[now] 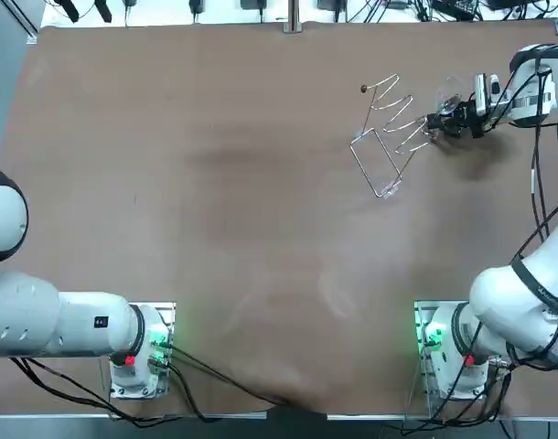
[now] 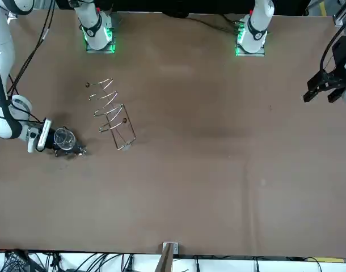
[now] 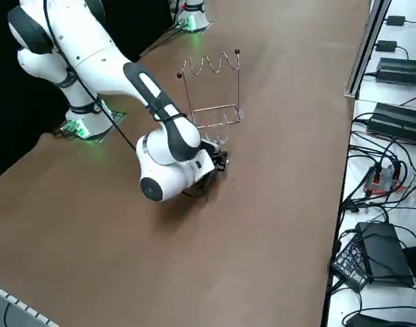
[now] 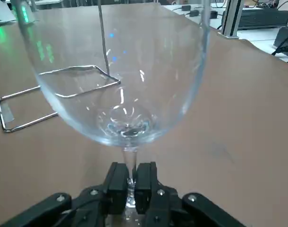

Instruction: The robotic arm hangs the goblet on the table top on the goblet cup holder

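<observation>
The right pincer [image 4: 131, 187] is clenched on the stem of the goblet [image 4: 120, 71], low over the table [image 1: 215, 229], bowl pointing up beside the wire holder [image 3: 239, 82] just ahead, likely to hook its foot.

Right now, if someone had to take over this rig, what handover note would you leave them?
right gripper: jaws shut on the stem of the goblet, close beside the wire cup holder at the far right of the table.
Done: goblet grasped.
Left: hang it on the holder's wire loops, then release. Nothing hangs on the holder so far. I cannot tell whether the goblet is clear of the tabletop.
</observation>
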`<action>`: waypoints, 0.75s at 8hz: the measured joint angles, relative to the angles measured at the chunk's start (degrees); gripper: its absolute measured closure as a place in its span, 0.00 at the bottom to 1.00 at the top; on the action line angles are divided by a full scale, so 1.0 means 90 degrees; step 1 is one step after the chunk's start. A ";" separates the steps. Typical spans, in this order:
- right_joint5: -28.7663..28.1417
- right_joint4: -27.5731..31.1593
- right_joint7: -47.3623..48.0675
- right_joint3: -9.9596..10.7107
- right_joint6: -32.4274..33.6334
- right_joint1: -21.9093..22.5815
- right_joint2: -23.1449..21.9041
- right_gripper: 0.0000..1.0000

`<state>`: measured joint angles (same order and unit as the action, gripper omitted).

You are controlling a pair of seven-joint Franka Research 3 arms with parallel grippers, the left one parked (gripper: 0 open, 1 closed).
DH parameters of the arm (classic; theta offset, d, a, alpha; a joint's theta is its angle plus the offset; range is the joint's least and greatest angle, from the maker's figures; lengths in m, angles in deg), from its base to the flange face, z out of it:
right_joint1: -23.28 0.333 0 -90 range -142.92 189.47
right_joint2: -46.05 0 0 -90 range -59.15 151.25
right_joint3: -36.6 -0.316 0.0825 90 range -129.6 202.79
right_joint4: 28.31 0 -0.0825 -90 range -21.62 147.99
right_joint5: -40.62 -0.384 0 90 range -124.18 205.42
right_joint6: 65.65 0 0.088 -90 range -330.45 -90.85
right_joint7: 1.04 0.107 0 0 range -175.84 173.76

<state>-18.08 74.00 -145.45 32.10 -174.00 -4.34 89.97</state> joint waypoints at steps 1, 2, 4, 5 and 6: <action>0.0000 0.0000 -0.0004 0.0000 -0.0001 -0.0001 -0.0003 0.89; 0.0000 0.0000 -0.0004 0.0002 -0.0010 -0.0004 -0.0007 0.89; 0.0000 0.0000 -0.0005 0.0003 -0.0014 -0.0009 -0.0009 0.89; 0.0000 -0.0002 -0.0005 0.0004 -0.0039 -0.0010 -0.0018 0.89; 0.0000 -0.0005 -0.0005 0.0008 -0.0078 -0.0010 -0.0043 0.89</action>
<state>-18.08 73.95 -145.49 32.17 -174.71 -4.43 89.58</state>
